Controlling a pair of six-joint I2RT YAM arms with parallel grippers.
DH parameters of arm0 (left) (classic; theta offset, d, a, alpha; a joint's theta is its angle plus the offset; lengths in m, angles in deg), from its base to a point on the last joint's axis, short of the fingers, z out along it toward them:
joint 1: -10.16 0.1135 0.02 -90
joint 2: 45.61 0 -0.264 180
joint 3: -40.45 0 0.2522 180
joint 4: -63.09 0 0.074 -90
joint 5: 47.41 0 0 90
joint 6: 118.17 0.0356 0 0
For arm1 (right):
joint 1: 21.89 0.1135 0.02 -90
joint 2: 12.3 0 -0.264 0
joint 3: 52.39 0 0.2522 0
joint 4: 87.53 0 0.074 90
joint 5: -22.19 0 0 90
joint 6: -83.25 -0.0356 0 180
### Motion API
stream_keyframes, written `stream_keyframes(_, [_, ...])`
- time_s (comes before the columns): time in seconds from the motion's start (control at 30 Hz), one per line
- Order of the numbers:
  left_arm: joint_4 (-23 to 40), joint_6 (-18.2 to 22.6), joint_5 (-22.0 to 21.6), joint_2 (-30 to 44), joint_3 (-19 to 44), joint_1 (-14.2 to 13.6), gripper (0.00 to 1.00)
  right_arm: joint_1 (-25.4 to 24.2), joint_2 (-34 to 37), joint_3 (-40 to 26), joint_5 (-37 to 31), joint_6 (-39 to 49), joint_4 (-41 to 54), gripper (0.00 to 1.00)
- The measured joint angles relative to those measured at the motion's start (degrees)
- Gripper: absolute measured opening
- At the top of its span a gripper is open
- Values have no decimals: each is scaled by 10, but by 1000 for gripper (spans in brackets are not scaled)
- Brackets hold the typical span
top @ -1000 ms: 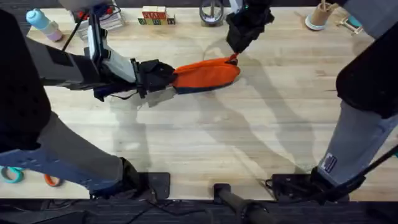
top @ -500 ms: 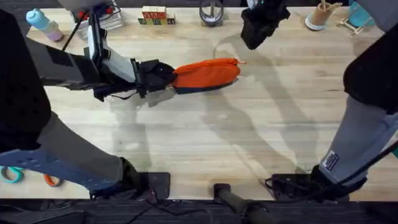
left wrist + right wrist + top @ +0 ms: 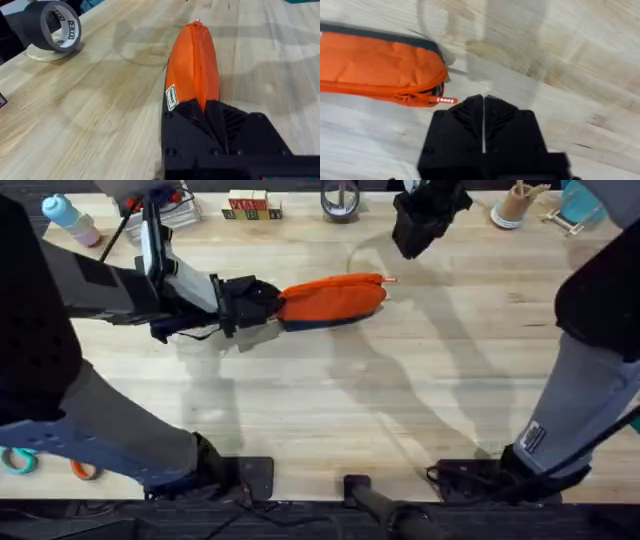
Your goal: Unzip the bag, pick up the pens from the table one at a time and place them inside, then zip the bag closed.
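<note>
The orange bag (image 3: 335, 298) with a dark base lies on the table (image 3: 330, 410), its zipper drawn shut along the top. My left gripper (image 3: 278, 302) is shut on the bag's left end; in the left wrist view the black fingers (image 3: 200, 112) clamp the bag (image 3: 195, 60). My right gripper (image 3: 410, 248) hangs above and to the right of the bag, shut with nothing in it. In the right wrist view the right gripper (image 3: 484, 101) hovers just beyond the small orange pull (image 3: 445, 100) at the end of the bag (image 3: 380, 62). The pens are out of view.
Along the table's far edge stand a tape roll (image 3: 340, 200), toy blocks (image 3: 247, 205), a blue bottle (image 3: 68, 218) and a cup (image 3: 515, 205). The tape roll (image 3: 50, 27) also appears in the left wrist view. Bare wood lies in front of the bag.
My right gripper has let go of the bag's pull and moved a little to the right. The bag and my left gripper have stayed put.
</note>
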Motion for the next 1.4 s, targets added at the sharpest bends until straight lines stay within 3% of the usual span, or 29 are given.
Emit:
stream_keyframes(0.2, [0,0,0,0,0,0,42,0,0,-14,0,2,25,934])
stream_keyframes(0.23, [0,0,0,0,0,0,42,0,0,-20,0,3,30,978])
stream_keyframes(0.67, [0,0,0,0,0,0,42,0,-16,-135,0,3,97,997])
stream_keyframes(1.27, [0,0,0,0,0,0,42,-11,-122,-138,0,3,112,997])
stream_keyframes(1.4, [0,0,0,0,0,0,42,-18,-144,-108,0,3,96,997])
